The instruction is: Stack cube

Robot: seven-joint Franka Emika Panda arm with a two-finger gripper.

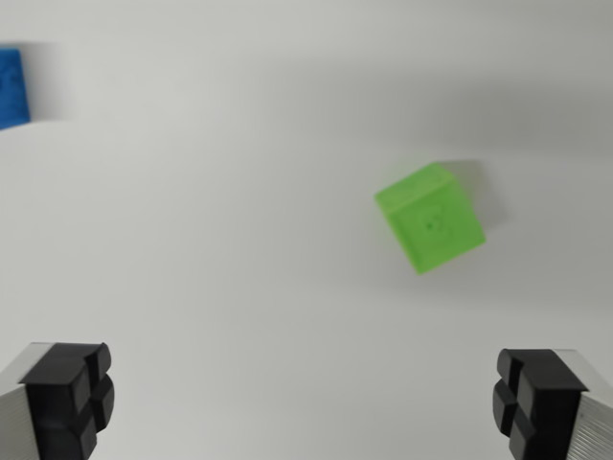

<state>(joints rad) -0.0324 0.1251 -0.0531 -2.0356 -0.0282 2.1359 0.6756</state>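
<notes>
Your gripper (pixel 299 402) is spread wide, jaws empty, black pads (pixel 67 388) at the bottom corners of the wrist view. The green cube (pixel 430 218) sits on the white table (pixel 211 240), ahead and toward the wrist view's right, rotated off square to the jaws. The blue cube (pixel 13 88) lies well apart, cut by the upper-left edge. Likely next: shift right, twist to match the green faces.

blue cube (pixel 12 88) cut off by wrist view's left edge, edges soft. gripper (pixel 302 402) fingers (pixel 67 398) clipped at bottom corners. green cube (pixel 430 218) slightly blurred.
</notes>
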